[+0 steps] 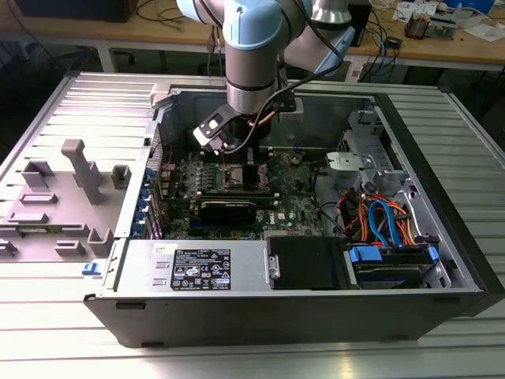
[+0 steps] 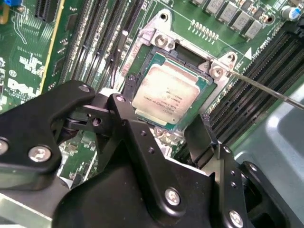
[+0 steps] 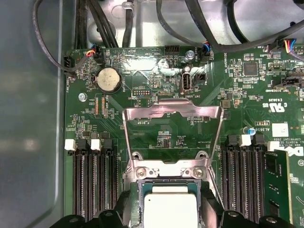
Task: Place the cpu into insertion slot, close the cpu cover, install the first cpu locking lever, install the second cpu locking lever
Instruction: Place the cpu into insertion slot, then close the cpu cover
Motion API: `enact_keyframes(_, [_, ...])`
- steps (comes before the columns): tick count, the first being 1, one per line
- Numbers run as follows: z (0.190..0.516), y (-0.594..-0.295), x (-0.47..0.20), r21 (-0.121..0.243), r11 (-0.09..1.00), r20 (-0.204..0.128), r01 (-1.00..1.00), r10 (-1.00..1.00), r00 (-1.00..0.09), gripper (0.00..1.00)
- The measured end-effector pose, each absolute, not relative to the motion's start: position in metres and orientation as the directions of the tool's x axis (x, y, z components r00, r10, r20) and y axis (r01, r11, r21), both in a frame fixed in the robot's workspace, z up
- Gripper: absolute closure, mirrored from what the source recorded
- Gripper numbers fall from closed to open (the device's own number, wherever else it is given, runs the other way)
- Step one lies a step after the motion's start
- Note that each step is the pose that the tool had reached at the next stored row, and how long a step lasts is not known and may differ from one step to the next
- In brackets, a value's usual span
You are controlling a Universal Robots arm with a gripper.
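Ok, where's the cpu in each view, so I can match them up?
Second wrist view: the cpu lies near the picture's middle, in its socket.
First wrist view: cut off at the picture's edge, just past the raised cpu cover.
Exterior view: cannot make it out; look on the motherboard beneath the arm.
Shared landmark: the silver frame around the socket, in both wrist views.

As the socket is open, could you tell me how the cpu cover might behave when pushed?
The cpu cover looks like thin sheet metal with a large opening, so it is probably light and somewhat springy. It stands raised from one attached edge, so a push would likely swing it rather than slide it. Its shiny bare surface may be slippery.
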State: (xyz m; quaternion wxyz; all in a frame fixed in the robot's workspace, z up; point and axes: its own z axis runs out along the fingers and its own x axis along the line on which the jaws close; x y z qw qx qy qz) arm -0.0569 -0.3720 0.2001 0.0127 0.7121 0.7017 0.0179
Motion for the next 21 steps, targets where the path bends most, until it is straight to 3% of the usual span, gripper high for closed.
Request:
enact_keyframes(2, [0.212, -0.372, -0.057, 0.043, -0.015, 0.008, 0.999, 1.000, 0.015, 0.31])
enact_keyframes(4, [0.217, -0.372, -0.057, 0.043, -0.015, 0.008, 0.999, 1.000, 0.015, 0.51])
enact_keyframes(6, [0.218, -0.372, -0.057, 0.043, -0.015, 0.008, 0.999, 1.000, 0.015, 0.51])
enact_keyframes(9, [0.218, -0.372, -0.057, 0.043, -0.015, 0.008, 0.999, 1.000, 0.015, 0.69])
enact_keyframes(10, [0.218, -0.372, -0.057, 0.043, -0.015, 0.008, 0.999, 1.000, 0.015, 0.69])
enact_keyframes(13, [0.219, -0.372, -0.057, 0.043, -0.015, 0.008, 0.999, 1.000, 0.015, 0.89])
enact_keyframes(21, [0.219, -0.372, -0.057, 0.043, -0.015, 0.008, 0.999, 1.000, 0.015, 0.89])
